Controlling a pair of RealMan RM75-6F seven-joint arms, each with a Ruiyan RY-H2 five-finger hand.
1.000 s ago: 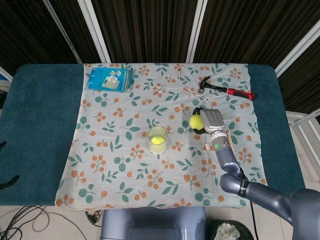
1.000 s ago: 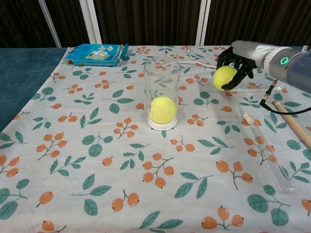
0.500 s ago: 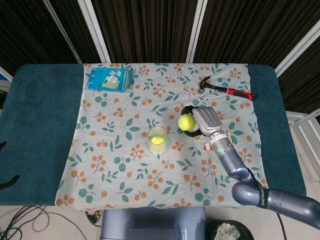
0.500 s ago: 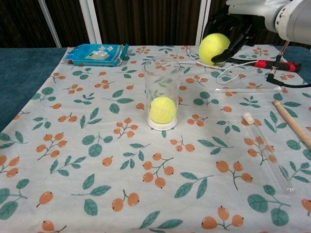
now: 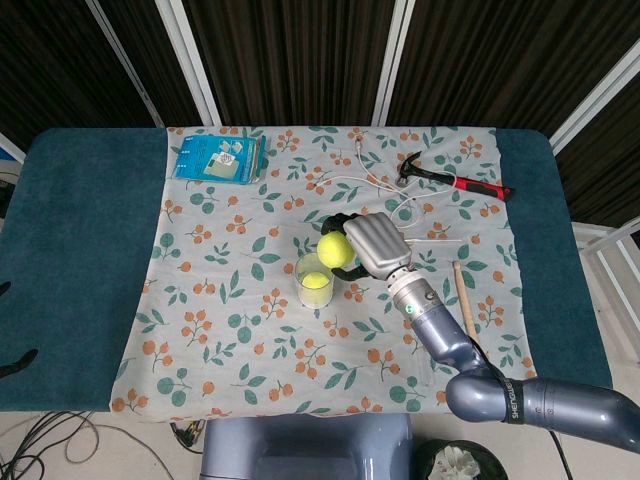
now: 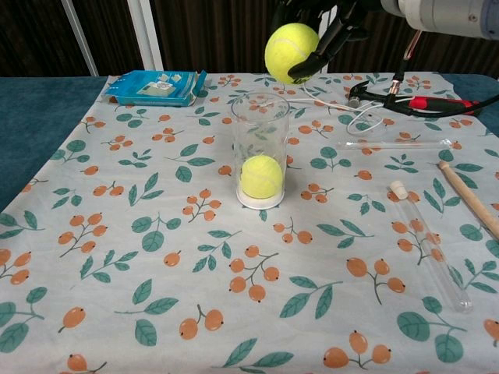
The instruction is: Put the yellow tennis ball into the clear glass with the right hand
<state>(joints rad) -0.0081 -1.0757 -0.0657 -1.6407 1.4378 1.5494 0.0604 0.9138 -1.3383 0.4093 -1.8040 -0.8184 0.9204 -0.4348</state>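
My right hand [image 5: 372,246] [image 6: 316,19] grips a yellow tennis ball [image 5: 335,249] [image 6: 291,52] in the air. The ball hangs above and slightly right of the clear glass [image 5: 315,280] [image 6: 260,150], near its rim. The glass stands upright on the floral cloth and holds another yellow ball [image 6: 260,176] at its bottom. My left hand is partly in sight at the left edge of the head view.
A blue packet [image 5: 219,158] lies at the back left. A red-handled hammer [image 5: 456,180] and a white cable [image 5: 365,180] lie at the back right. A glass tube [image 6: 431,246] and a wooden stick [image 6: 468,198] lie on the right side.
My right hand has carried the ball up and leftward, from beside the cable to just above the glass. The glass and the ball inside it have stayed put.
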